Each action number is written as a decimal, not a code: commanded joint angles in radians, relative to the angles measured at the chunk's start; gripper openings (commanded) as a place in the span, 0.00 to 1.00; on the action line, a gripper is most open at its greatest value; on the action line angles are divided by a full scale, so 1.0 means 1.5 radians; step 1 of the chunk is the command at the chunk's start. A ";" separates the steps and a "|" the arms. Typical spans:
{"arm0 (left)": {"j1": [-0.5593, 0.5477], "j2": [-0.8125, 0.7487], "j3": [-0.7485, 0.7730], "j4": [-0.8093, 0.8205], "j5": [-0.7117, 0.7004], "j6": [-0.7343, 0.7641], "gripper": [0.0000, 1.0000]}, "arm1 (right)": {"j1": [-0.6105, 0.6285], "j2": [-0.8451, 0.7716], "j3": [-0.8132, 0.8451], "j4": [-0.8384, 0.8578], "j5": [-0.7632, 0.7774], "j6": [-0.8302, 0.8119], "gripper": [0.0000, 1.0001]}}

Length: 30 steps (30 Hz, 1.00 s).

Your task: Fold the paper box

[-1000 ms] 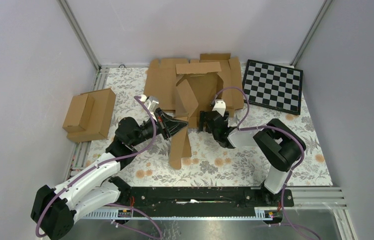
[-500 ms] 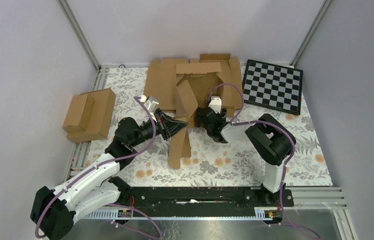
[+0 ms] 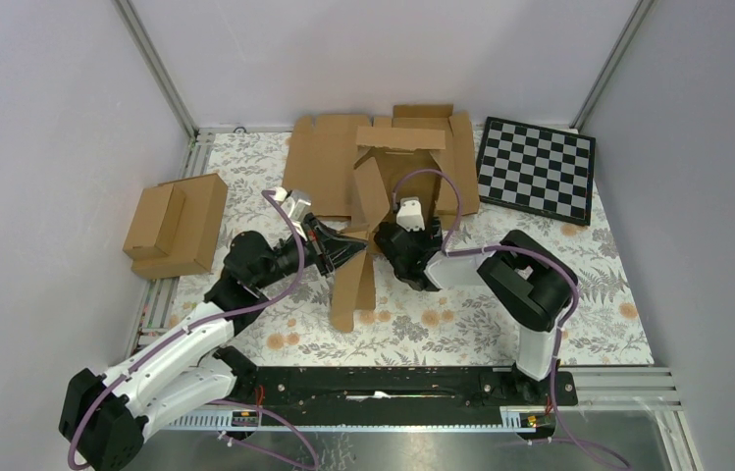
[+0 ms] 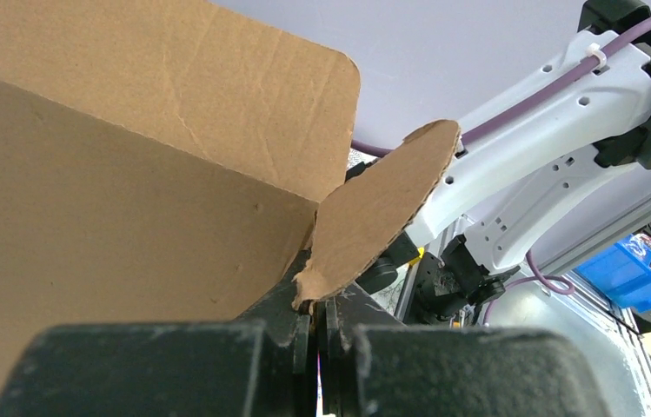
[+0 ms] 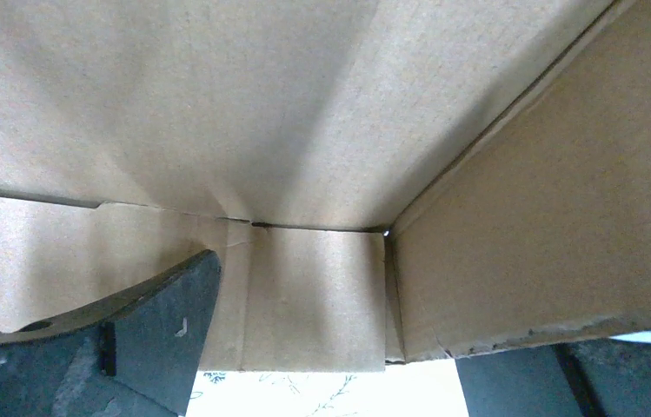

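Note:
The paper box (image 3: 394, 175), brown corrugated cardboard, stands half-formed at the middle of the table, walls raised. A long flap (image 3: 353, 283) hangs from it toward the near edge. My left gripper (image 3: 360, 245) is shut on a rounded tab (image 4: 374, 217) at that flap's edge, and the jaws (image 4: 320, 320) pinch its torn lower corner. My right gripper (image 3: 390, 241) is open at the box's near wall. In the right wrist view the box's inner panels (image 5: 304, 104) fill the frame. A wall's lower edge (image 5: 313, 347) lies between the wide-set fingers (image 5: 161, 317), unclamped.
A wide flat cardboard blank (image 3: 319, 162) lies behind the box. Two joined ready-made boxes (image 3: 177, 224) sit at the left edge of the table. A checkerboard (image 3: 538, 169) lies at the back right. The right arm's white link (image 4: 548, 130) shows close by in the left wrist view.
My right gripper has turned at the box's near wall, its jaws spreading fully. The box's raised panels have shifted a little. The left gripper has stayed put.

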 commanded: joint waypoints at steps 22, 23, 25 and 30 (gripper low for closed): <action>-0.002 -0.058 0.003 -0.036 -0.012 -0.014 0.00 | 0.003 -0.500 -0.322 0.100 -0.329 0.066 0.42; -0.002 -0.057 0.003 -0.037 -0.014 -0.014 0.00 | 0.003 -0.491 -0.315 0.101 -0.334 0.063 0.31; -0.002 -0.058 0.002 -0.040 -0.014 -0.012 0.00 | 0.003 -0.460 -0.297 0.108 -0.356 0.053 0.11; -0.002 -0.059 0.002 -0.059 -0.017 -0.003 0.00 | 0.003 -0.365 -0.252 0.179 -0.386 0.012 0.00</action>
